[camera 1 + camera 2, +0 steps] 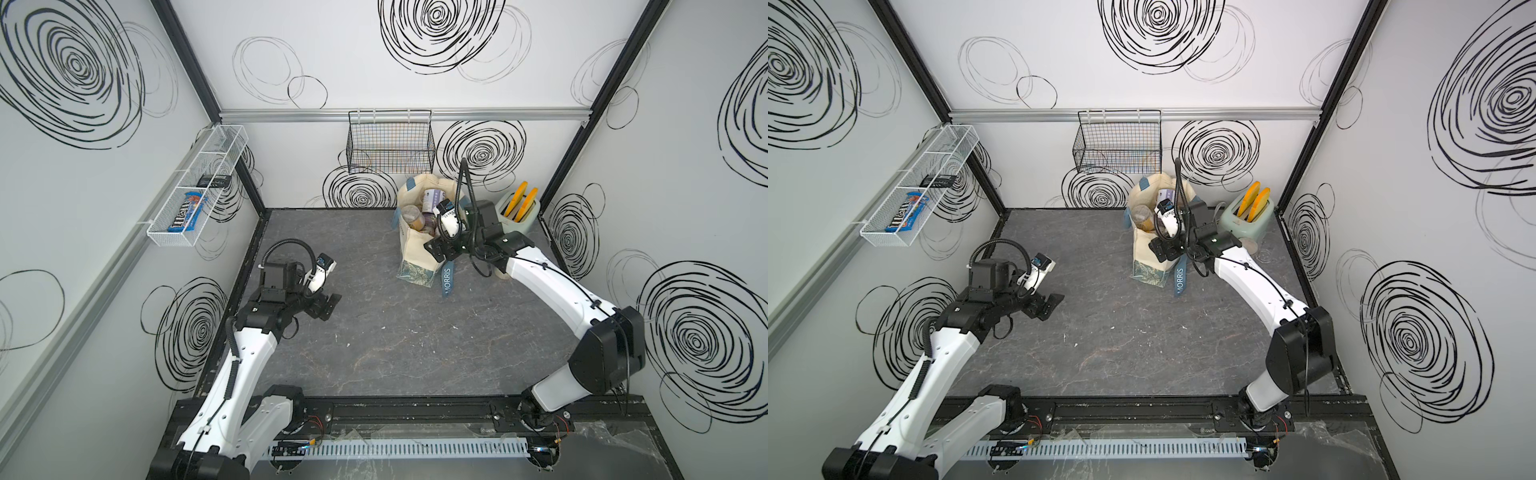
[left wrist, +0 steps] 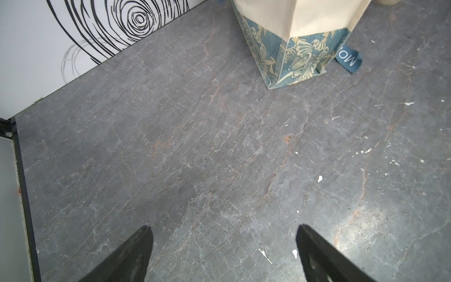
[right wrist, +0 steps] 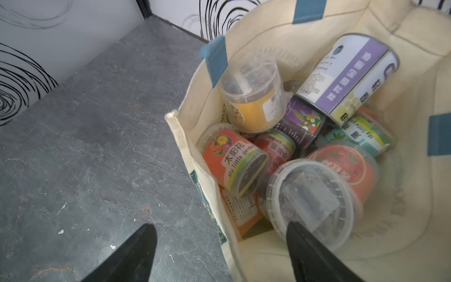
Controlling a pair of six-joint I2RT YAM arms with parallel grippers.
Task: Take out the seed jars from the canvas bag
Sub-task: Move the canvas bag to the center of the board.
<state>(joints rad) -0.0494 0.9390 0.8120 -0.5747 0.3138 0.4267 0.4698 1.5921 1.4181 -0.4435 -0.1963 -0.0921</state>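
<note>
In both top views the canvas bag (image 1: 415,253) (image 1: 1144,255) stands upright on the grey table (image 1: 395,332) near the back wall, its mouth open. The right gripper (image 1: 434,248) hangs at the bag's near rim. The left gripper (image 1: 328,305) is well apart from it, over bare table.

In the left wrist view the left gripper (image 2: 224,227) has its jaws spread wide with nothing between them.

In the right wrist view the right gripper (image 3: 219,224) is open astride the bag's rim. One finger (image 3: 307,251) is over a clear jar lid. The seed jars (image 3: 234,158) lie jumbled inside the bag.
</note>
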